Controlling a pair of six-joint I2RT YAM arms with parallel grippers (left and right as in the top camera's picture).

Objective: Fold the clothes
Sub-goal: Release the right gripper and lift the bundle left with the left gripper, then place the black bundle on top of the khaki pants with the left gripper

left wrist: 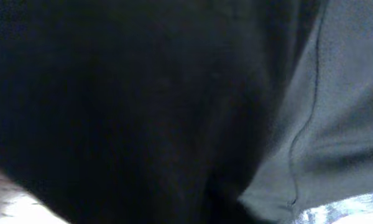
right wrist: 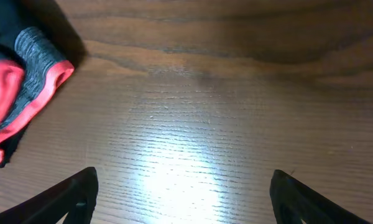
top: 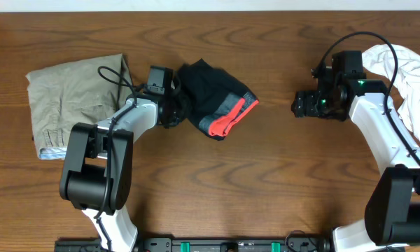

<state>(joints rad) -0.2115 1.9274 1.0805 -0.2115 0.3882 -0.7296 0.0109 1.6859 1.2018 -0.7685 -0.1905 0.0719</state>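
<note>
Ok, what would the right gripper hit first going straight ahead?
The right gripper faces bare table, then probably the black garment at its red-trimmed end; the wrist view shows that left of centre, so it might just miss.

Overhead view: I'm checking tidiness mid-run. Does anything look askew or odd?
Yes. The black garment at centre lies bunched, its red-trimmed edge sticking out, unlike the khaki garment folded flat at left. White clothes sit heaped at the right edge.

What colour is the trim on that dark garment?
Red trim, beside a grey panel on the black garment; clearest in the right wrist view.
</note>
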